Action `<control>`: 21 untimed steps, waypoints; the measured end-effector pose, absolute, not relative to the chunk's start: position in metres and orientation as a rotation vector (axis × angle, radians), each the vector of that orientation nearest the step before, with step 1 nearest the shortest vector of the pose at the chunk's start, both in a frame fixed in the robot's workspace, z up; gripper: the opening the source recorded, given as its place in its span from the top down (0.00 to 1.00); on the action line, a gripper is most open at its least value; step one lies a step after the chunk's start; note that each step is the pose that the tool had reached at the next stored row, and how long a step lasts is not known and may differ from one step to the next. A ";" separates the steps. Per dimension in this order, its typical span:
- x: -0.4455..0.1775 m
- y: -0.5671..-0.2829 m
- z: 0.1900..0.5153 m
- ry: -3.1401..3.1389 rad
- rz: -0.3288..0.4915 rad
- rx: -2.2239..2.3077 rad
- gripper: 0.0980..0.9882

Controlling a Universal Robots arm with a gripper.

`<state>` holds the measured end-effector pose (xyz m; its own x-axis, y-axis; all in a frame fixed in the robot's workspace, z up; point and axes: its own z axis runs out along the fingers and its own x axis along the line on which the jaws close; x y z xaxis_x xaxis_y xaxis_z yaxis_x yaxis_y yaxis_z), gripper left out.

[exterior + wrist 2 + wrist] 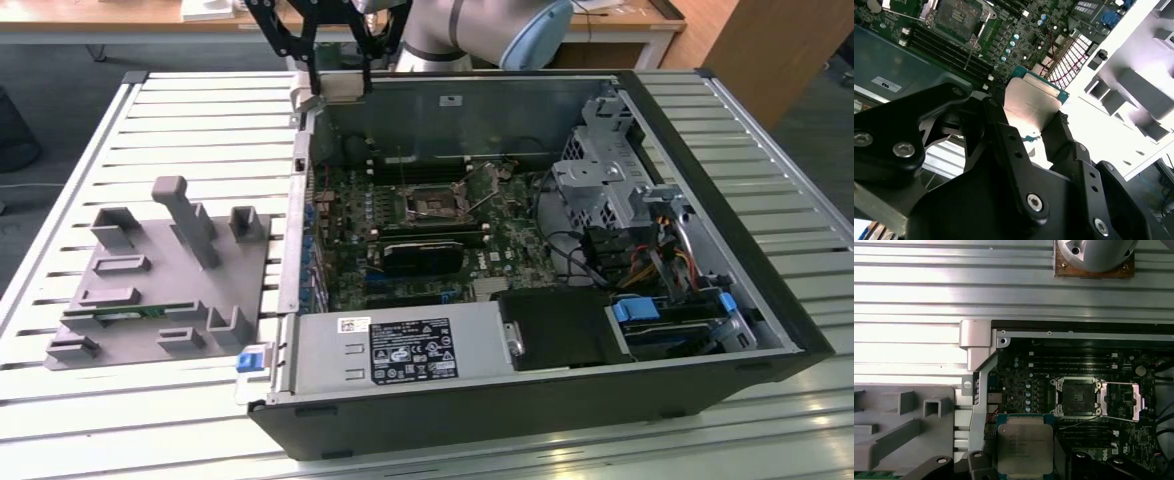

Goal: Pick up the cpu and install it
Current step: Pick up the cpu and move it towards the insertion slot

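Nearest in the exterior view stands an open computer case (534, 420) on a slatted metal table (187, 130), with a silver power supply box (400, 350) along its near edge. On the exterior view's left, just beside the case, a grey plastic holder (160, 290) with upright posts sits on the table, and a thin green strip (134, 312) lies in one of its slots. Farther in, the green motherboard (521, 240) covers the floor of the case; a black block (420, 257) lies on it, and beyond that is the square socket (434, 203). The first wrist view shows the socket's (1077, 397) metal frame (1121, 400) swung open to one side and the socket bare. At the far corner of the case, on the exterior view's left, the black hand (330, 70) hangs in the air above the case wall. It is closed on the cpu (342, 88), its two fingers pressing opposite edges of the chip. In both wrist views the cpu (1034, 100) (1024, 442) is clamped flat between the fingers, its silver top showing. It is raised clear of the motherboard and apart from the socket. Behind the hand the pale robot arm (481, 30) rises from the far edge of the table.
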<state>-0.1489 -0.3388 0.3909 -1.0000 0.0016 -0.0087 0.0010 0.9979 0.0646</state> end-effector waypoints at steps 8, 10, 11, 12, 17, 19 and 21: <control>-0.144 -0.339 0.391 3.131 0.101 0.002 0.50; -0.142 -0.339 0.391 3.131 0.101 0.002 0.50; -0.141 -0.339 0.391 3.131 0.101 0.002 0.50; -0.140 -0.339 0.391 3.131 0.101 0.002 0.50; -0.135 -0.339 0.391 3.131 0.101 0.002 0.50; -0.132 -0.339 0.391 3.131 0.101 0.002 0.50; -0.130 -0.339 0.391 3.131 0.101 0.002 0.50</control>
